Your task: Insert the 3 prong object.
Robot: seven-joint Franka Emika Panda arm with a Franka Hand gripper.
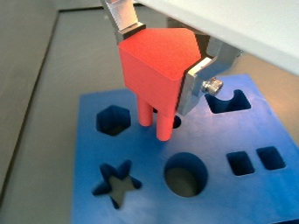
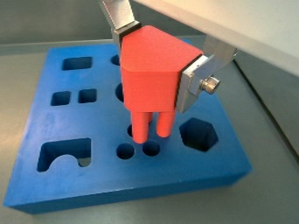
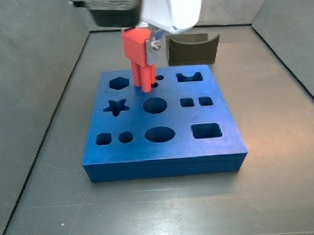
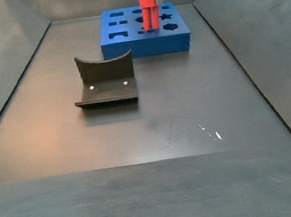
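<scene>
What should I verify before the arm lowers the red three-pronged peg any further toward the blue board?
1. Grip: the gripper has its silver fingers clamped on the bright red plastic 3 prong object. Ok.
2. Peg attitude: upright, prongs pointing down, in both side views. Ok.
3. Prongs over the small round holes of the blue block with shaped cut-outs: close, but exact alignment cannot tell.
4. Prong depth: tips near the block's surface; whether they have entered, cannot tell.
5. Holes unobstructed: visible ones look empty. Ok.
6. Dark grey curved block lies well away from the blue block. Ok.
</scene>
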